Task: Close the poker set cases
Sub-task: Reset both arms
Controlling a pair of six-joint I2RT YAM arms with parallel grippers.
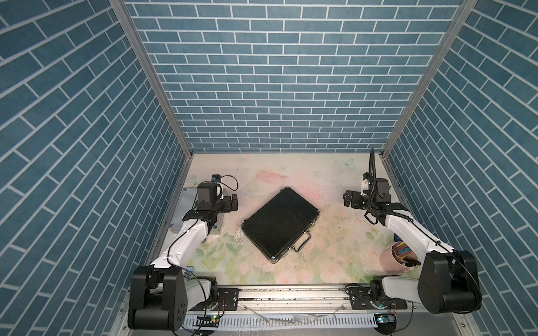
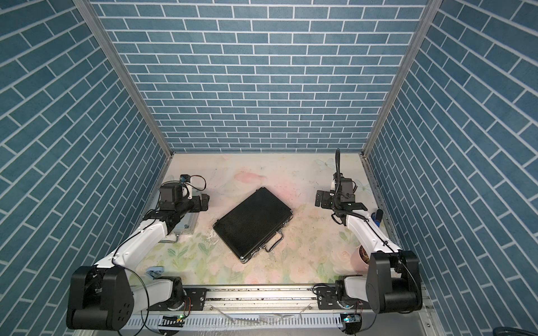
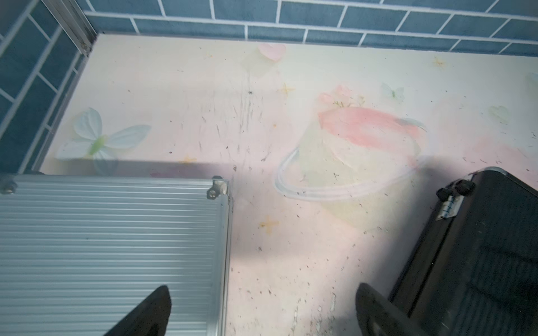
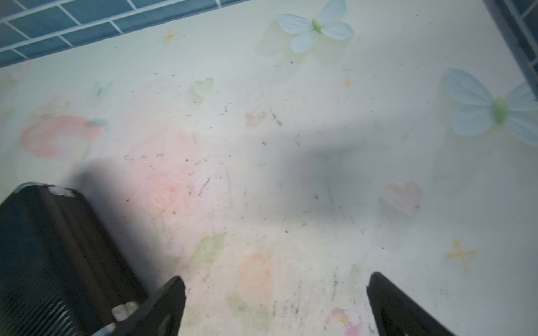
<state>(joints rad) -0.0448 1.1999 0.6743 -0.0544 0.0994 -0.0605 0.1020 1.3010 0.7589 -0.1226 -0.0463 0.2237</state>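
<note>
- Plainly, the black case (image 1: 281, 222) lies flat and shut in the middle of the surface (image 1: 291, 171), set askew, with its handle (image 1: 302, 243) toward the robot.
- The silver case (image 3: 110, 238) lies flat at the left edge, lid down, under the left arm.
- The left end effector (image 3: 262, 308) hangs wide open and empty between the cases; the right end effector (image 4: 276, 291) is likewise, beside the black case.
- Both cases look stiff, ribbed, probably slick and weighty: press the lids near the handle edge rather than pinch.

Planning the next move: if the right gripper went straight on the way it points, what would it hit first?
Probably the bare mat: the open right gripper points down at it, with the black case off to one side of its line. Depth is unclear.
</note>
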